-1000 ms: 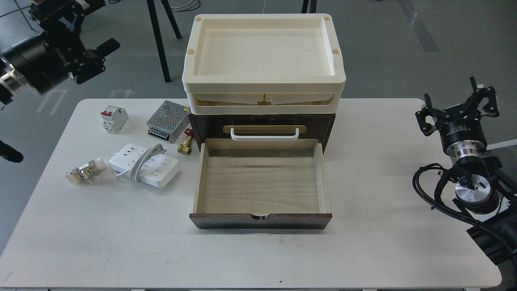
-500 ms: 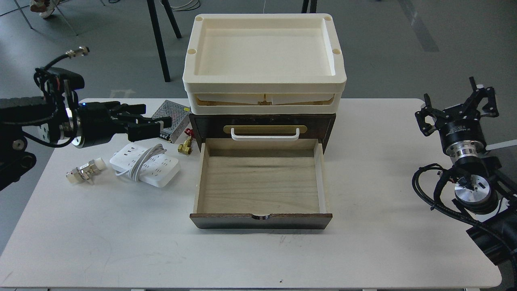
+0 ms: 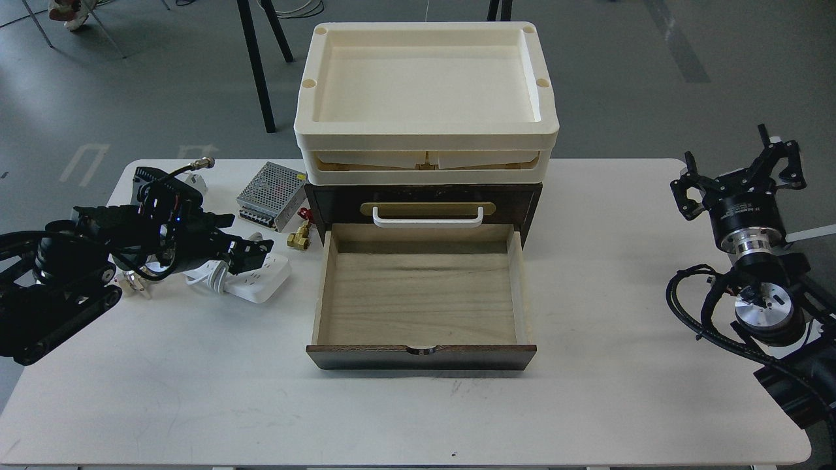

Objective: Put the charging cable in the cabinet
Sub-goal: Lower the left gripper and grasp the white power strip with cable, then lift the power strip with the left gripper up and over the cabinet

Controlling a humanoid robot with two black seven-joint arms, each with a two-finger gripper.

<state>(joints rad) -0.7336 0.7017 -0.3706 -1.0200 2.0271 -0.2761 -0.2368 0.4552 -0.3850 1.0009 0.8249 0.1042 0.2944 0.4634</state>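
Now the left tool [image 3: 251, 251] sits low over the charging cable [image 3: 258, 282], which lies flat on the counter [image 3: 588, 405] directly beneath and slightly ahead of its fingers; the dark fingers overlap the cable's upper face, and whether they are apart or pressed onto it cannot be told from this angle. Nothing suggests the cable is lifted yet, so the step in hand looks like settling a grip. To do it well, the fingers should straddle the cable across its narrow width, catching the wrapped cord with the body so the coil does not slip loose when raised. The cabinet [image 3: 423, 199] stands off to the tool's right, its drawer [image 3: 421, 294] pulled fully out and bare inside, so a short lift and a sideways carry should suffice. Just beyond the tool lie a brass valve [image 3: 299, 236] and a perforated metal box [image 3: 272, 192]; keep the carry clear of them. The right tool [image 3: 738, 173] rests far off with fingers spread, holding nothing.
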